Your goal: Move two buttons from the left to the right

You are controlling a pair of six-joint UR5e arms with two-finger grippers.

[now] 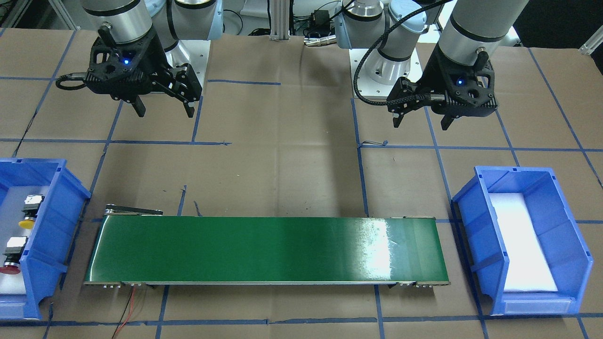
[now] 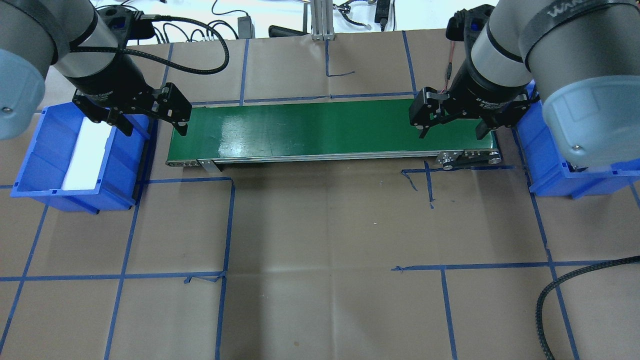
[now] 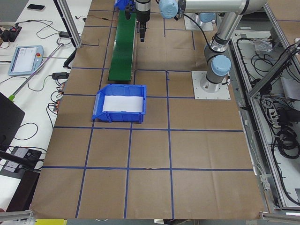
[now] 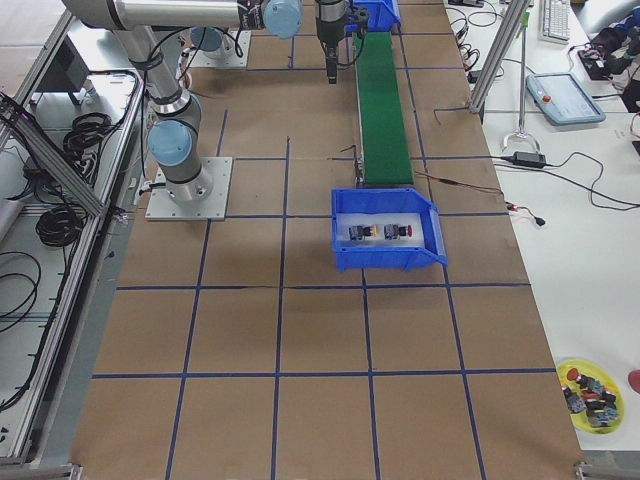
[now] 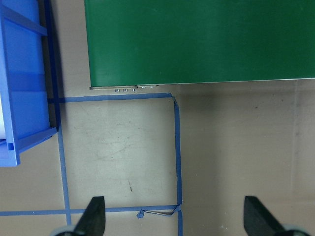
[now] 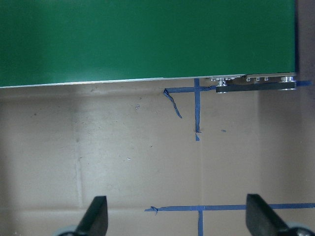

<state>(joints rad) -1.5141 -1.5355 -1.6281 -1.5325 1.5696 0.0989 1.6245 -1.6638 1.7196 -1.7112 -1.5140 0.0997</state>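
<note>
Two buttons lie on white foam in a blue bin (image 1: 52, 221) at the robot's right end of the table. The yellow-capped button (image 1: 29, 212) lies beside the red-capped button (image 1: 12, 256). Both also show in the exterior right view: yellow (image 4: 362, 233), red (image 4: 398, 232). My right gripper (image 1: 165, 112) (image 2: 451, 134) hangs open and empty above the table near the belt's right end. My left gripper (image 1: 420, 123) (image 2: 154, 131) hangs open and empty near the belt's left end. Both wrist views show spread fingers (image 5: 93, 219) (image 6: 96, 219) over bare paper.
A green conveyor belt (image 1: 268, 249) (image 2: 330, 130) runs between the two bins. The blue bin (image 1: 476, 221) (image 2: 45, 165) on the robot's left holds only white foam. In the overhead view the right arm hides most of the right bin (image 2: 550, 175). Blue tape lines cross the brown paper.
</note>
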